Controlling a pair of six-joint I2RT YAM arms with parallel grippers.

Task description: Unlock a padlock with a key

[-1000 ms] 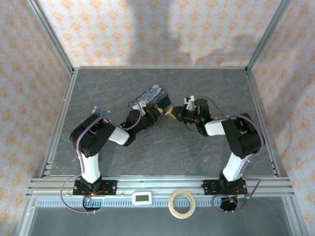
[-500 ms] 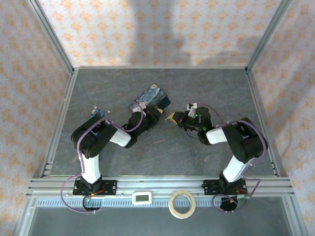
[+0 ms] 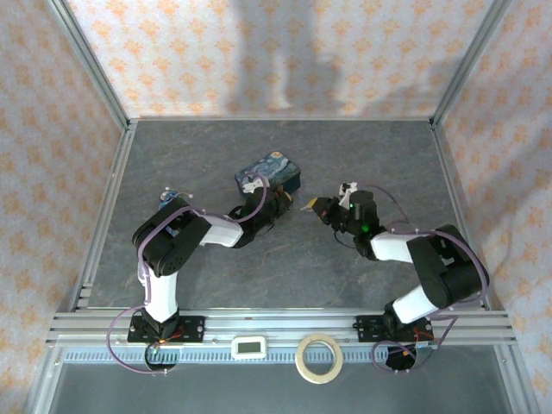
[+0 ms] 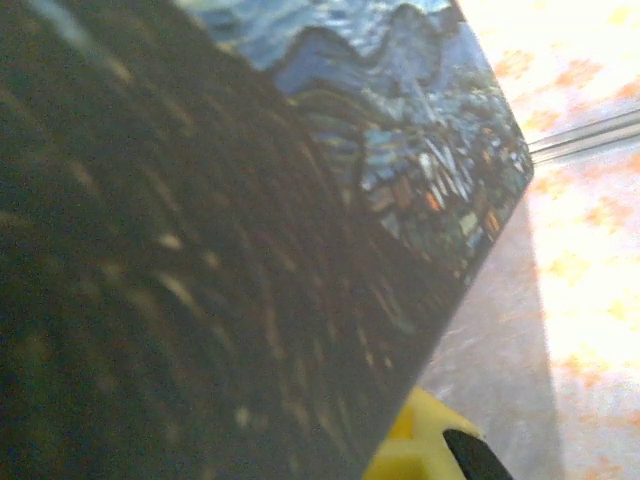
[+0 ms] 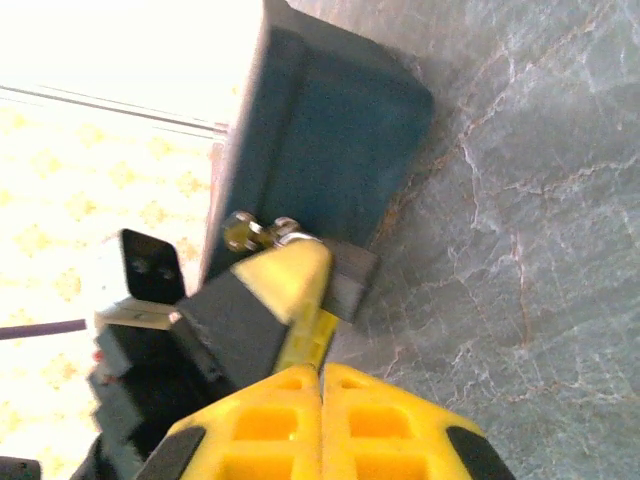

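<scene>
The right gripper (image 5: 320, 372) is clenched. In its wrist view the two yellow fingers (image 5: 385, 420) lie flush along one seam with no gap, and I cannot tell whether anything thin sits between them. Close by, at 11 o'clock from those tips, is a yellow finger (image 5: 287, 280) of the left gripper (image 3: 279, 205), backed by dark grey blocks. Right at that finger's tip, toward 12 o'clock, sits the padlock (image 5: 255, 232) (a dull brassy knob and a thin silvery loop are all that shows of it). It is close against the dark side of the blue tin (image 5: 330, 140). I cannot tell whether the left gripper is clenched on the padlock or merely beside it. The left wrist view gives one yellow finger (image 4: 415, 452) at 5 o'clock, under the tin's painted lid, which is blurred and very near.

From above, the two grippers face each other near the middle of the grey table (image 3: 198, 147). The left one is at 9 o'clock of the right, with a small gap between them. The tin lies at 12 o'clock of the left gripper, touching it or nearly so. Each arm bends back to its base at 6 o'clock. On the front rail lie a roll of tape (image 3: 316, 357) and, at its 9 o'clock, a small white device (image 3: 252, 348).
</scene>
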